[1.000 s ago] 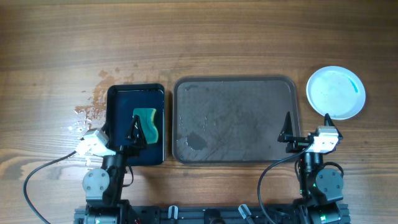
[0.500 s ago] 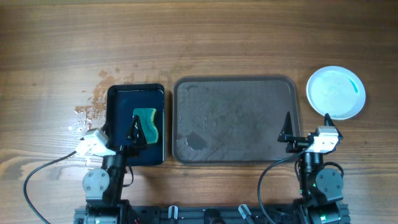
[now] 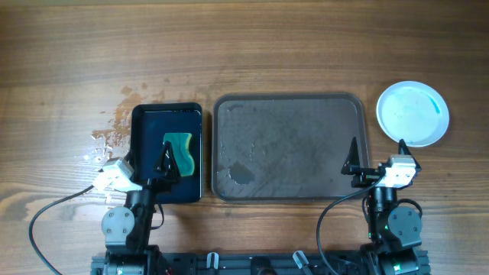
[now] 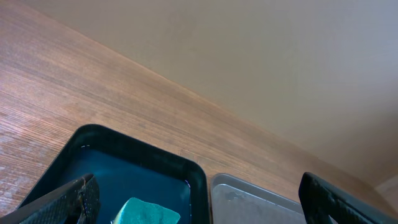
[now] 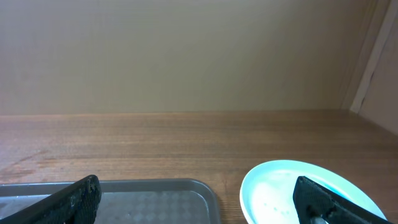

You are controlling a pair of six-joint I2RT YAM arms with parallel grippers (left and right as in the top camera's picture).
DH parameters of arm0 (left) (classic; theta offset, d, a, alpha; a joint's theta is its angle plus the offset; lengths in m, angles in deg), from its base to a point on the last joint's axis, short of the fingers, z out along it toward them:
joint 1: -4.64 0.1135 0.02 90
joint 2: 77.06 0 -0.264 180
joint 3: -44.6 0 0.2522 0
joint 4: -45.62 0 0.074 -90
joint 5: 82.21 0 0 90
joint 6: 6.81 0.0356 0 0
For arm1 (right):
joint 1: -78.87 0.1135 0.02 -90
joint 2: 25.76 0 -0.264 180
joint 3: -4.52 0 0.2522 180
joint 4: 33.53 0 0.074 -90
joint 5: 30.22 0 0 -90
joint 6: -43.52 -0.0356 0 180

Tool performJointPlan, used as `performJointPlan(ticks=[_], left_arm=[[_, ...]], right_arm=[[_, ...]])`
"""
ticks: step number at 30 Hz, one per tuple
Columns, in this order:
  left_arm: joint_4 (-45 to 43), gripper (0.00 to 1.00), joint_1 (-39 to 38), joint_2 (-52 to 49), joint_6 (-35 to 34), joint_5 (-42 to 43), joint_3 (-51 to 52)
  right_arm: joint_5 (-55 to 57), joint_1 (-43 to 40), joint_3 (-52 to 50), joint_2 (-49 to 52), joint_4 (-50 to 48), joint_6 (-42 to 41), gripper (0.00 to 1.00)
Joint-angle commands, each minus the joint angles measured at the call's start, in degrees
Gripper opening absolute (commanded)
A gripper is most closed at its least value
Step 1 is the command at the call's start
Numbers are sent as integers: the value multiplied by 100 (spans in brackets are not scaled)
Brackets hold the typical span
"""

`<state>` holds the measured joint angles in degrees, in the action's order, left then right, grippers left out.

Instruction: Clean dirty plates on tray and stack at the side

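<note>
One white plate (image 3: pixel 412 113) just ahead-right of the spread, empty right pincer (image 3: pixel 378 147), beside the tray (image 3: pixel 290 145).

My wooden desk (image 3: pixel 267 46) carries, left to right: wet splashes (image 3: pixel 107 137), a black tray (image 3: pixel 166 106) just beside the grey tray (image 3: pixel 290 96), and apart at right a bluish-tinted white plate (image 3: pixel 412 113); all lie flat

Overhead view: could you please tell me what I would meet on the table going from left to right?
Splash marks on the wood → small black tray with a green sponge in it → large grey tray → white plate.
</note>
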<state>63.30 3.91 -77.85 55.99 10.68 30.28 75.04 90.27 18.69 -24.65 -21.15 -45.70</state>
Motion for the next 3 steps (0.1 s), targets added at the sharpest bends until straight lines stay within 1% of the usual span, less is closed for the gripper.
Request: performJointPlan(ticks=[1, 3], left_arm=[[35, 100, 15, 26, -9, 28, 24], [35, 100, 15, 26, -7, 28, 24]], right_arm=[[7, -44, -13, -90, -28, 70, 100], [7, -44, -13, -90, -28, 68, 100]])
